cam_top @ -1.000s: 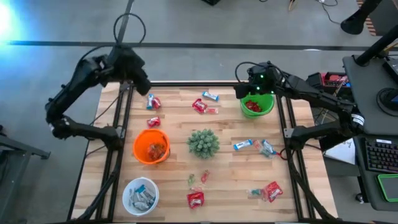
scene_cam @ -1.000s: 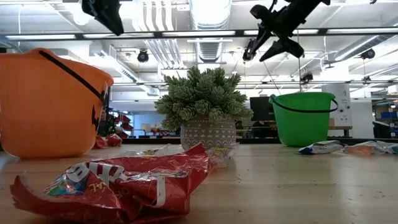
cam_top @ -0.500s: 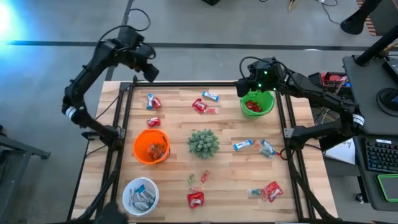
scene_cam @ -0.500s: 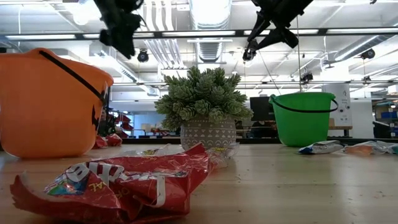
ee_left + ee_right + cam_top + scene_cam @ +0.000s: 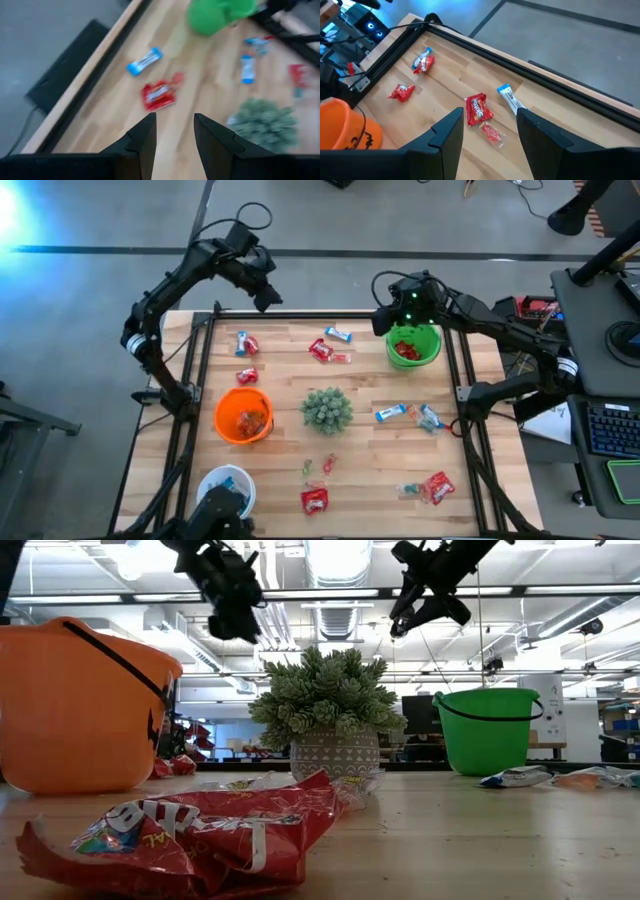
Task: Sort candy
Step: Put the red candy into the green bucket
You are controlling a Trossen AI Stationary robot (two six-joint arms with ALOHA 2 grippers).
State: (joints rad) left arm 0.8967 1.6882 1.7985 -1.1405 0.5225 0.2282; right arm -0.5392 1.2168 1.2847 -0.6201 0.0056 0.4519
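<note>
Candy lies scattered over the wooden table: red packets [image 5: 321,350] [image 5: 247,345] [image 5: 314,500], blue-and-white bars [image 5: 338,334] [image 5: 390,413], and tiny green and pink pieces [image 5: 318,467]. My left gripper [image 5: 265,298] hangs open and empty high above the table's far edge. In its wrist view a red packet [image 5: 159,95] and a blue-and-white bar [image 5: 145,60] lie below the open left gripper [image 5: 174,140]. My right gripper [image 5: 385,320] hangs open and empty beside the green bowl [image 5: 413,345]. Its wrist view shows a red packet [image 5: 478,108] and a bar [image 5: 510,97] past the right gripper [image 5: 490,145].
An orange bowl [image 5: 243,416] with candy stands at the left, a white bowl [image 5: 226,492] with bars at the near left, and the green bowl holds red packets. A spiky potted plant [image 5: 327,410] stands mid-table. Dark frame rails [image 5: 195,380] run along the table's sides.
My left gripper has swung toward the table's right along the far edge, sunk a little and turned about, so it now points down at the candy near the far edge. It stays open. No candy has moved.
</note>
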